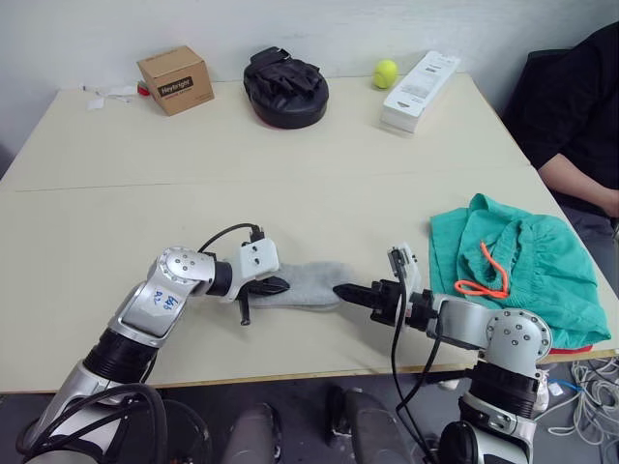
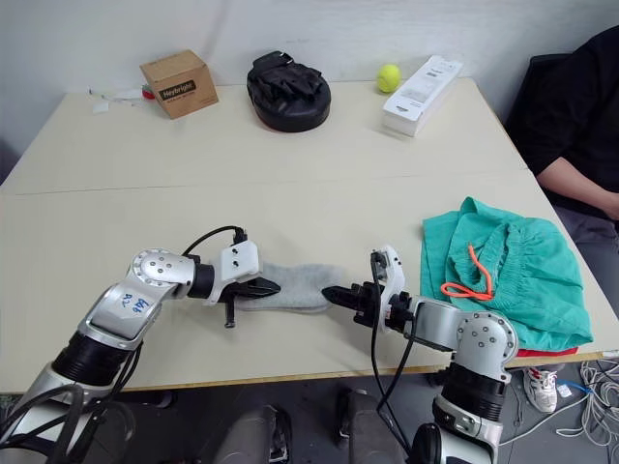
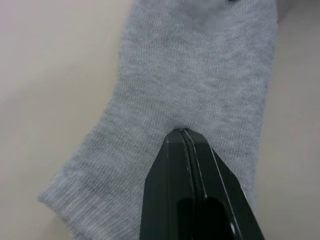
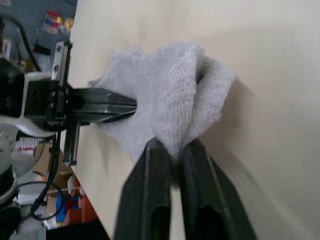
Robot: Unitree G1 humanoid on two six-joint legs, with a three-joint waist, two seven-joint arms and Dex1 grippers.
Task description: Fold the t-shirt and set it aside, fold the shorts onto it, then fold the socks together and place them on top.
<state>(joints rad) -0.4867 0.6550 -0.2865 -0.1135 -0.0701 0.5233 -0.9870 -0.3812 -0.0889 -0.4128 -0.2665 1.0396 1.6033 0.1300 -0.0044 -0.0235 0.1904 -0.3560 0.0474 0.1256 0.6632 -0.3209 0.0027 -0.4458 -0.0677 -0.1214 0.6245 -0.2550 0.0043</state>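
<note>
The light grey socks [image 1: 305, 283] lie flat near the table's front edge, stretched between both grippers. My left gripper [image 1: 276, 285] is shut on their left end, its fingertips [image 3: 184, 137] pressed together on the knit. At the right end my right gripper [image 1: 340, 290] is shut on bunched sock fabric [image 4: 175, 100]. The teal-green shorts [image 1: 527, 266] with an orange drawstring [image 1: 488, 275] lie crumpled at the right edge. A strip of the red t-shirt [image 2: 546, 351] peeks out beneath them.
Along the back stand a cardboard box [image 1: 176, 79], a black padded mitt [image 1: 285, 87], a yellow tennis ball [image 1: 386, 72] and a white carton [image 1: 421, 90]. A person in black [image 1: 580, 106] sits at the table's right side.
</note>
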